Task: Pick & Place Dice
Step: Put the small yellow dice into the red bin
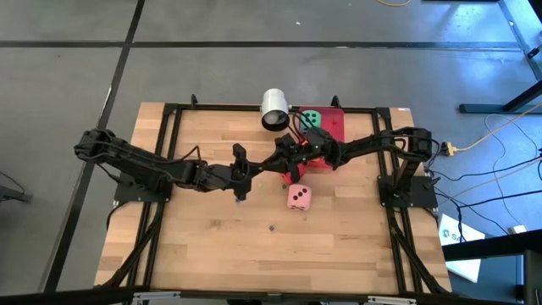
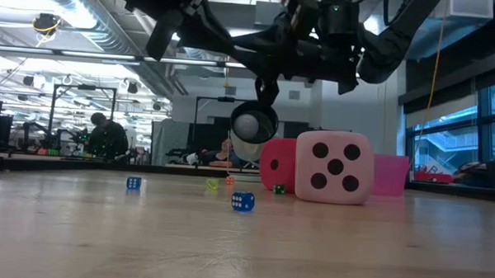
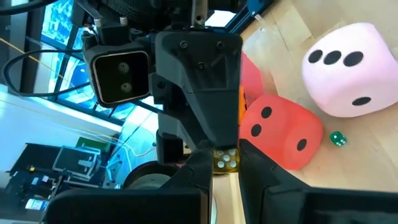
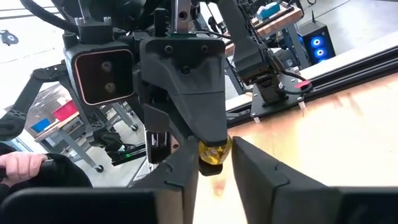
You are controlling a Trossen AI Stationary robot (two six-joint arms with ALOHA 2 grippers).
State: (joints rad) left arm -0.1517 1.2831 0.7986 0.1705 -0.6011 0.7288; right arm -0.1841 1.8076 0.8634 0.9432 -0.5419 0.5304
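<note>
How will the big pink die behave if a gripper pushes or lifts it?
The pink die looks plush and rounded, so probably light and squashy. Resting flat on the table, it would likely slide or tumble, not roll freely.

Two matte black jointed arms, the left arm [image 1: 144,165] at the frame's left and the right arm [image 1: 385,144] at its right, built of slim angular links with black cables trailing along them. Each wrist carries a boxy grey-faced camera module [image 3: 119,76] with twin lenses beside a dark moulded housing fixed by small screws. The left tool [image 3: 225,163] and right tool [image 4: 214,155] end in broad, dark, wedge-shaped fingers.
</note>
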